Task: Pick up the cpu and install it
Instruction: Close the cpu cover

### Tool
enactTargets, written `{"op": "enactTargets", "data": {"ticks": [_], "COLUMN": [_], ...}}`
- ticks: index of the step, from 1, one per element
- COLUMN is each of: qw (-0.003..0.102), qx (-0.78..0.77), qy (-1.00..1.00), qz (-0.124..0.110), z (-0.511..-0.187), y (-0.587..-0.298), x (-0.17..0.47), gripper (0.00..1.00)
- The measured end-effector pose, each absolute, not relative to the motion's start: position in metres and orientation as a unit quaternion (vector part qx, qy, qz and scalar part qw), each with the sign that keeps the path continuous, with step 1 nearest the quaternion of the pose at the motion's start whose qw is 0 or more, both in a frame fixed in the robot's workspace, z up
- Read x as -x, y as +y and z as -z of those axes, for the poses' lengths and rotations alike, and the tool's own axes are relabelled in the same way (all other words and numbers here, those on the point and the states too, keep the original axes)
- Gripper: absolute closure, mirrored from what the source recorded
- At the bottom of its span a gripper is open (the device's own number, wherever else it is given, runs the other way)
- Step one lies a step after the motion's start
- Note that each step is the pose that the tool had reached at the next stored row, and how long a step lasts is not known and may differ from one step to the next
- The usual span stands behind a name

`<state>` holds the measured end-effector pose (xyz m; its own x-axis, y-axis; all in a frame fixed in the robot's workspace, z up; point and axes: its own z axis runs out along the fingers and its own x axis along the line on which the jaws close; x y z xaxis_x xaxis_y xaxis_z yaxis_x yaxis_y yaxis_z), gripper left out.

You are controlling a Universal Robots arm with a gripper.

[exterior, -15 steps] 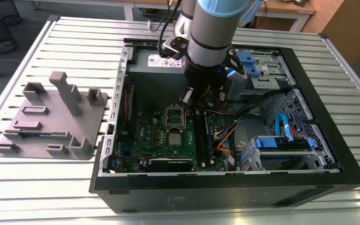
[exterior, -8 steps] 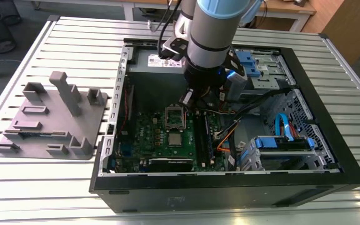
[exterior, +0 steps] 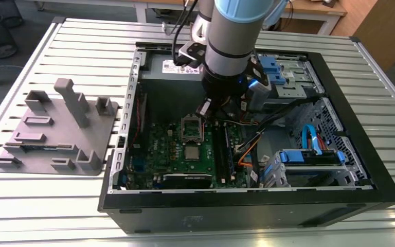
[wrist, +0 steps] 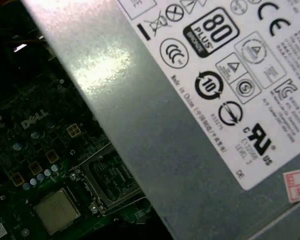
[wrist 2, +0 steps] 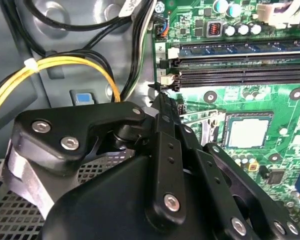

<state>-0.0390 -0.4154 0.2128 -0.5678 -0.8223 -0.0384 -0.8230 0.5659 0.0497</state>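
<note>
Exterior view: the arm [exterior: 232,46] reaches down into an open computer case [exterior: 252,206] on the table [exterior: 47,206], with a grey tray [exterior: 53,131] close beside it at 9 o'clock of the case. The cpu [exterior: 192,152] lies flat on the green board [exterior: 163,149], just at 6 o'clock of the dark socket frame [exterior: 191,128]. In both wrist views it shows as a pale silvery square [wrist 2: 247,131] [wrist: 57,210] beside that frame [wrist: 112,177]. In the second wrist view the tool [wrist 2: 159,95] hangs over the board's edge near the memory slots [wrist 2: 240,75], clear of the chip; its jaws look pressed together with nothing between them. I judge that the cpu is not in hand, and whether it is properly seated or merely resting there cannot be told. Any handling of it would call for the jaws to part, a square approach from above and a light touch, since so flat a chip gives little edge to hold. In the first wrist view a grey power supply [wrist: 140,115] carries a white label [wrist: 230,65] of certification marks and small print, and the board bears a maker's mark
</note>
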Motion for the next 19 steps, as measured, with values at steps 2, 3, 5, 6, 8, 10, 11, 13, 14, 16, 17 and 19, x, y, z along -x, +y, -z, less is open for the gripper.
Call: {"op": "enactTargets", "data": {"ticks": [2, 3, 5, 6, 8, 10, 11, 13, 14, 16, 17, 19], "qw": [0.006, 0.006, 0.007, 0.007, 0.008, 0.008, 0.008, 0.008, 0.008, 0.009, 0.009, 0.009], "qx": [0.448, 0.440, 0.424, 0.416, 0.399, 0.387, 0.386, 0.386, 0.385, 0.379, 0.370, 0.353], "qy": [0.893, 0.897, 0.905, 0.909, 0.916, 0.921, 0.922, 0.922, 0.922, 0.925, 0.928, 0.935], "qz": [-0.031, -0.031, -0.031, -0.031, -0.031, -0.030, -0.030, -0.030, -0.030, -0.030, -0.030, -0.030], "z": [-0.2123, -0.2121, -0.2118, -0.2116, -0.2112, -0.2111, -0.2111, -0.2111, -0.2111, -0.2103, -0.2099, -0.2092], "y": [-0.4154, -0.4153, -0.4153, -0.4153, -0.4153, -0.4153, -0.4153, -0.4153, -0.4153, -0.4153, -0.4153, -0.4153], "x": [0.0390, 0.0390, 0.0390, 0.0390, 0.0390, 0.0398, 0.0404, 0.0403, 0.0403, 0.0403, 0.0403, 0.0403], "gripper": [0.89, 0.89, 0.89, 0.89, 0.89, 0.89, 0.89, 0.89, 0.89, 0.89, 0.89, 0.89]}}
